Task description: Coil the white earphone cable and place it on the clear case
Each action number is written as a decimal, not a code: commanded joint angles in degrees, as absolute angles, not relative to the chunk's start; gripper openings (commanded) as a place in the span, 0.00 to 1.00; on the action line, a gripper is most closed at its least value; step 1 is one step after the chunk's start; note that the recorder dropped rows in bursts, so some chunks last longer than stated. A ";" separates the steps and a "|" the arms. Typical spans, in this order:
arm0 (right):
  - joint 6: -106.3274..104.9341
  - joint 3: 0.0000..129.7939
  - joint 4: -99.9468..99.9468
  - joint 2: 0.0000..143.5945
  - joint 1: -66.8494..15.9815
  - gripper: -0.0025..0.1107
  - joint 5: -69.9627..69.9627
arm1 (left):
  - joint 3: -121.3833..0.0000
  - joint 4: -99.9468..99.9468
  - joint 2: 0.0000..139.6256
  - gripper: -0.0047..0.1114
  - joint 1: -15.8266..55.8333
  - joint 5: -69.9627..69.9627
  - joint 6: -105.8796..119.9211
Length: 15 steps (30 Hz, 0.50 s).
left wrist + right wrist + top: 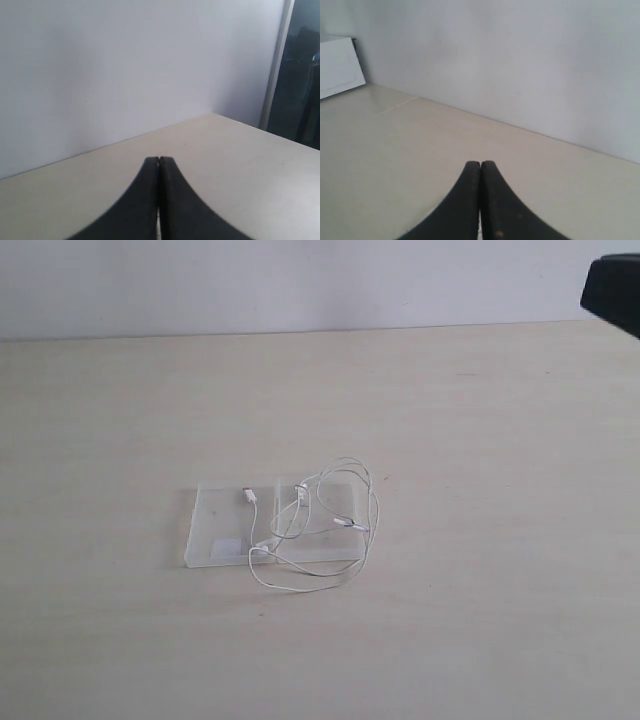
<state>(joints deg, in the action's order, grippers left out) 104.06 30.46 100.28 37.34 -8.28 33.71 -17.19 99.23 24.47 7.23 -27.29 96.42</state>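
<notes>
The clear case [225, 530] lies flat and opened out in the middle of the table in the exterior view, with a small white label on its left half. The white earphone cable [340, 575] lies in loose loops over the case's right half and spills onto the table past its right and front edges. The right wrist view shows only a pale bit of the case or the cable, at the bottom by the fingers. My left gripper [159, 159] is shut on nothing, its black fingers pressed together above bare table. My right gripper [480, 163] is likewise shut on nothing.
A dark part of the right arm [612, 292] shows at the exterior view's top right corner. A white wall [300, 280] runs along the far edge of the pale wooden table [480, 440]. A white box [337, 65] stands by the wall in the right wrist view.
</notes>
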 commanded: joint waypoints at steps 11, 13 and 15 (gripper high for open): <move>105.10 24.52 99.95 35.34 -8.29 0.02 36.80 | -9.35 99.95 13.12 0.04 7.16 -26.73 93.76; 105.10 24.49 99.95 35.34 -8.29 0.02 36.81 | -9.24 98.90 13.12 0.04 7.16 -26.73 93.76; 105.10 24.49 99.95 35.34 -8.29 0.02 36.81 | -9.24 98.02 13.12 0.04 7.16 -26.73 93.76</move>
<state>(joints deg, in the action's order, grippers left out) 104.80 24.78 100.21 35.56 -8.28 36.77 -9.54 98.81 13.39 7.23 -26.82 94.15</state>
